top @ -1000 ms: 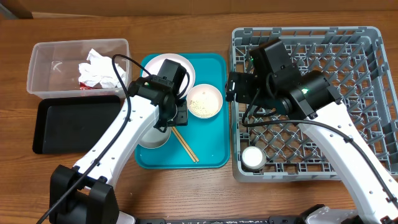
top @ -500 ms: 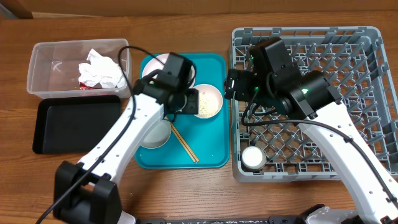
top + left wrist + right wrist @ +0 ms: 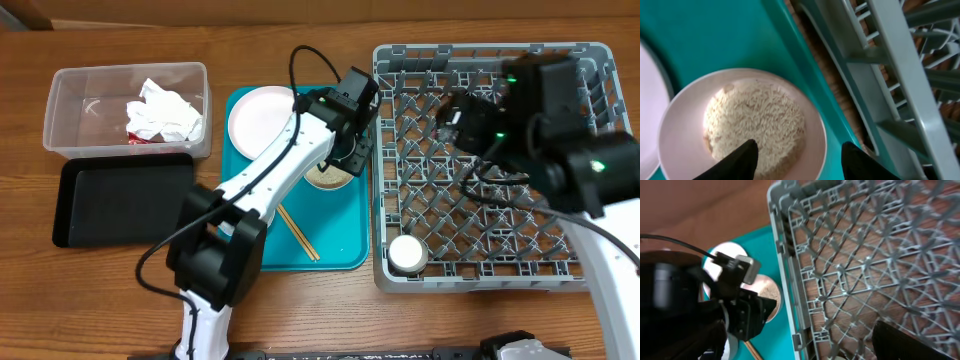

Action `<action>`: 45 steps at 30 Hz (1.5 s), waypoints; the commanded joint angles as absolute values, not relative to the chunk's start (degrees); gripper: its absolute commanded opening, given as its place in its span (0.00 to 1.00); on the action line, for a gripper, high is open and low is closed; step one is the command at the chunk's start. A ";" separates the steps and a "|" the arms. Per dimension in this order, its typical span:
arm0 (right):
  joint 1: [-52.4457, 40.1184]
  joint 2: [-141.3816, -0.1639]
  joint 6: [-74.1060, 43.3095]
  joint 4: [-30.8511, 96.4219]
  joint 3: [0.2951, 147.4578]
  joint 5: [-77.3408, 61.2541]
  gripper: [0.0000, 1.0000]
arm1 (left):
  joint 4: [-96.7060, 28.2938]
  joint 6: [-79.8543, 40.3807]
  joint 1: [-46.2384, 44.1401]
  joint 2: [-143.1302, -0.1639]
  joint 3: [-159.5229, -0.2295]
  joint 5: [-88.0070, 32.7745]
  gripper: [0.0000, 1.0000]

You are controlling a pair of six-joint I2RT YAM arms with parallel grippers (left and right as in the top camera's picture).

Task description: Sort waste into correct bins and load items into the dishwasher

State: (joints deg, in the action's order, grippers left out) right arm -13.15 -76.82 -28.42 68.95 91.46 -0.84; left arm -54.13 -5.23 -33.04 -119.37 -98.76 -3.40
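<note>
- The step in hand is judged to be the seizing of the rice bowl [image 3: 812, 120]. It is found on the teal tray [image 3: 345, 245] near the middle of the surface, just beside the dish rack [image 3: 500, 282].
- The left tool [image 3: 800, 159] is seen released. One finger is placed over the rice [image 3: 755, 120] and the other outside the rim.
- The right tool [image 3: 452, 115] is held spread and empty above the rack, toward the far edge.
- Next, a firm closing on the rim is called for, then a level lift.
- The rice is probably meant for the black tray [image 3: 120, 200] at the left edge, since the napkin [image 3: 160, 112] is already lodged in the clear tub [image 3: 60, 110].
</note>
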 commanded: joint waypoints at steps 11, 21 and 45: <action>-12.82 -76.29 -27.79 70.39 92.86 -0.51 0.95 | -55.09 4.97 -35.16 -122.50 -100.51 -5.41 0.50; -12.82 -76.29 -27.79 70.65 92.86 -0.51 0.95 | -55.64 2.70 -35.33 -122.50 -99.94 -5.39 0.39; -12.82 -76.29 -27.79 72.75 92.86 -0.51 0.95 | -58.78 10.00 -33.76 -122.50 -102.13 -4.64 0.38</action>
State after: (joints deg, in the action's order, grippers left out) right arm -12.88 -76.47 -28.40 72.97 91.68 -0.89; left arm -57.19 5.96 -34.72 -122.17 -100.38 -7.68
